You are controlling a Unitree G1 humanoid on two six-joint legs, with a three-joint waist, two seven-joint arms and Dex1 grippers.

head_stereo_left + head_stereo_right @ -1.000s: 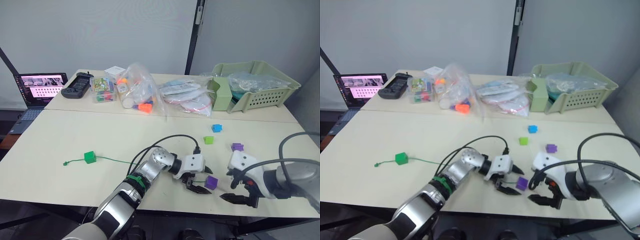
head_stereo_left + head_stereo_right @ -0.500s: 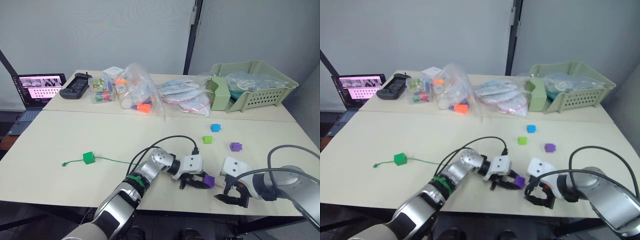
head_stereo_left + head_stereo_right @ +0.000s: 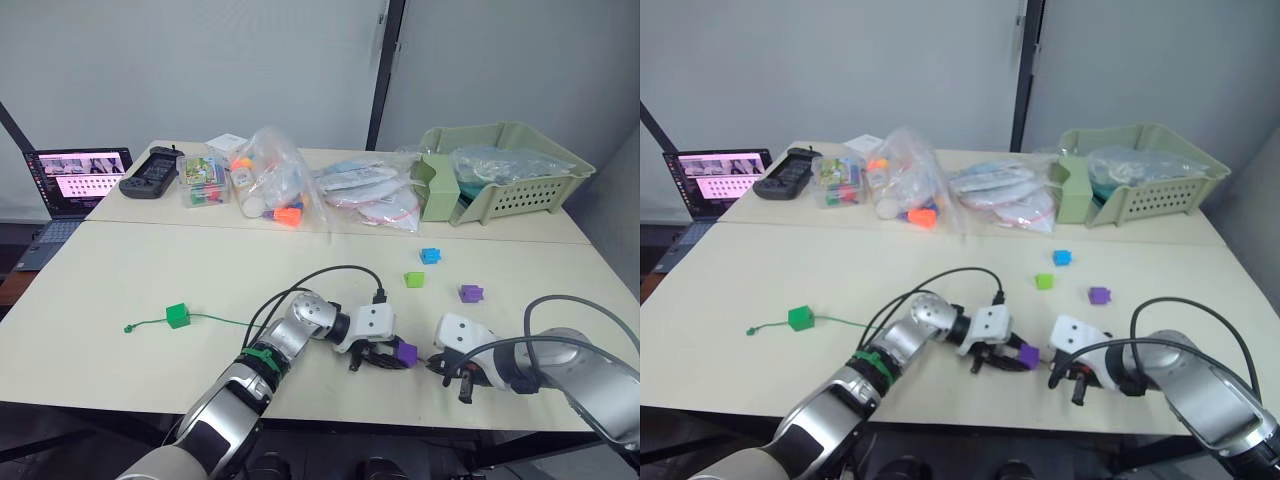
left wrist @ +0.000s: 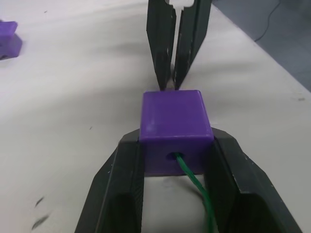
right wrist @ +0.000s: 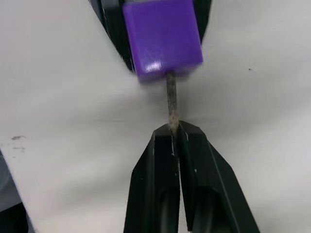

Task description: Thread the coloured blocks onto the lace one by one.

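My left gripper (image 4: 176, 141) is shut on a purple block (image 4: 175, 126) low over the table near the front edge, also seen as the purple block (image 3: 403, 352). The green lace (image 4: 193, 180) enters the block's hole on my side, and its pale stiff tip (image 5: 171, 99) sticks out of the far side. My right gripper (image 5: 175, 130) is shut on that tip, just right of the block. A dark green block (image 3: 179, 315) sits on the lace (image 3: 225, 320) at the left. Loose lime green (image 3: 415, 279), blue (image 3: 431, 256) and purple (image 3: 471, 293) blocks lie to the right.
At the back stand a laptop (image 3: 75, 180), a black controller (image 3: 150, 172), clear bags of toys (image 3: 270, 185) and a green basket (image 3: 510, 170). A black cable (image 3: 330, 272) arcs over my left arm. Both grippers work close to the table's front edge (image 3: 330, 415).
My left gripper closed on the purple block and drew it slightly left. My right gripper moved left to the block and shut on the lace tip.
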